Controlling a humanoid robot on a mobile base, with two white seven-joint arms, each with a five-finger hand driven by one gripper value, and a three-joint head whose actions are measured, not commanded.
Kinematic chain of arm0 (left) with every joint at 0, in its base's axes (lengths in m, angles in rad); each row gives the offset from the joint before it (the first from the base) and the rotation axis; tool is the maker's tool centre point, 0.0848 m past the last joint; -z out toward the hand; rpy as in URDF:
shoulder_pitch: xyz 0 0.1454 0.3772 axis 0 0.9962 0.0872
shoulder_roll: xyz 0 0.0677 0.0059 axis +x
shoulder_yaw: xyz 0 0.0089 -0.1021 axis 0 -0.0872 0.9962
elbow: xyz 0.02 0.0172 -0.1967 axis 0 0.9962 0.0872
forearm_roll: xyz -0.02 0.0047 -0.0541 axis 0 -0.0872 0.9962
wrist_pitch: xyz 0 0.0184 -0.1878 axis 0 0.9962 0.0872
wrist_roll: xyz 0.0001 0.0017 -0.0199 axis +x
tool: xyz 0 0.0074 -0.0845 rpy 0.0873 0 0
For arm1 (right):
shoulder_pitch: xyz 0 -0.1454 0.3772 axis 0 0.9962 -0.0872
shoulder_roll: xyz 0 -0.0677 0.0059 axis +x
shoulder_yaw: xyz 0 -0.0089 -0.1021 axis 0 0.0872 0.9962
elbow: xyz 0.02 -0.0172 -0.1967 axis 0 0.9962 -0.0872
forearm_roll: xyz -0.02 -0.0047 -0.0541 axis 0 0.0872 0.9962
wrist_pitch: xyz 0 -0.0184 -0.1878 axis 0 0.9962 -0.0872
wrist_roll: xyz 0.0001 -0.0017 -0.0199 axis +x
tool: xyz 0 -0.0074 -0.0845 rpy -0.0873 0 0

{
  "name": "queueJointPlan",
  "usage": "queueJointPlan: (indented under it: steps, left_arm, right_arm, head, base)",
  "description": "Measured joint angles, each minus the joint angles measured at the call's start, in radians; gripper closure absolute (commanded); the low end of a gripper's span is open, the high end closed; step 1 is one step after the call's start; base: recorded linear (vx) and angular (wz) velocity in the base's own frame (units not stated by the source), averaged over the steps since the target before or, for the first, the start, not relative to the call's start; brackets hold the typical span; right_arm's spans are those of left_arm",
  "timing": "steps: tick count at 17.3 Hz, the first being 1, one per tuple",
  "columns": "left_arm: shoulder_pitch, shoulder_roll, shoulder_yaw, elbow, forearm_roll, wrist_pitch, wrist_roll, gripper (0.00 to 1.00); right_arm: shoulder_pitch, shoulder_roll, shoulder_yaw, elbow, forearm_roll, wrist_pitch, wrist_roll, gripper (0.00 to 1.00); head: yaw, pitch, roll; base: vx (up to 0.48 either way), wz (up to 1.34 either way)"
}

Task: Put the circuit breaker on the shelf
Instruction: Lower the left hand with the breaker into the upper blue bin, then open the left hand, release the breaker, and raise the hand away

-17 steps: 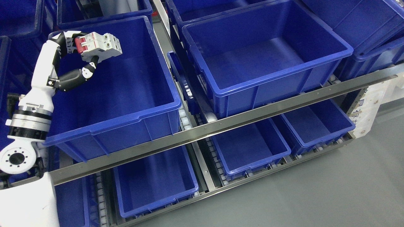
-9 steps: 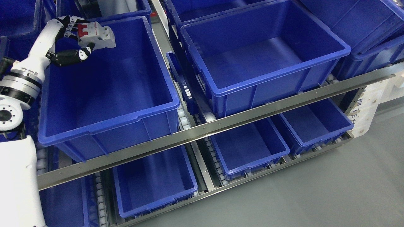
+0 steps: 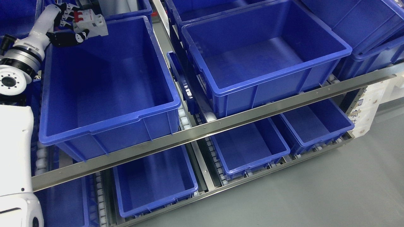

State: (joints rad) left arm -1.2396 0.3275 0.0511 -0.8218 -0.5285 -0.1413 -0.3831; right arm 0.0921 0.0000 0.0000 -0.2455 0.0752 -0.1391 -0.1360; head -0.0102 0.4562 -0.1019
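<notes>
A white circuit breaker (image 3: 91, 22) with red switches is held at the top left of the head view. My left hand (image 3: 74, 23) is shut on it, black fingers wrapped around its left end. The breaker hangs over the far left corner of a large blue bin (image 3: 104, 108) on the upper shelf level. That bin holds nothing I can see. My right hand is out of view.
A second large blue bin (image 3: 268, 72) stands to the right on the same level. A metal rail (image 3: 221, 123) runs across the shelf front. Smaller blue bins (image 3: 154, 179) sit on the level below. Grey floor lies at the lower right.
My left arm has moved across toward the top left, carrying the breaker from over the bin's inside to above its far left corner. The camera has hardly shifted.
</notes>
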Motion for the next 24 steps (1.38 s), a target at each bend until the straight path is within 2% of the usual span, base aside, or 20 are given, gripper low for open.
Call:
queueJointPlan:
  steps: [4, 14, 19, 24]
  left_arm:
    - [-0.031, -0.005, -0.056, 0.143, -0.003, -0.002, 0.007, 0.87]
    - [-0.101, -0.042, -0.226, 0.395, -0.006, 0.014, 0.015, 0.81]
    - [-0.11, -0.046, -0.281, 0.458, -0.007, 0.014, 0.043, 0.71]
    - [-0.113, -0.046, -0.312, 0.493, -0.007, 0.018, 0.086, 0.48]
  right_arm:
    - [0.0, 0.0, 0.0, 0.0, 0.0, 0.0, 0.0, 0.0]
    - [0.0, 0.0, 0.0, 0.0, 0.0, 0.0, 0.0, 0.0]
    - [0.0, 0.0, 0.0, 0.0, 0.0, 0.0, 0.0, 0.0]
    - [0.0, 0.0, 0.0, 0.0, 0.0, 0.0, 0.0, 0.0]
  head:
    - [0.0, 0.0, 0.0]
    - [0.0, 0.0, 0.0]
    - [0.0, 0.0, 0.0]
    - [0.0, 0.0, 0.0]
  base:
    - [0.0, 0.0]
    - [0.0, 0.0]
    - [0.0, 0.0]
    - [0.0, 0.0]
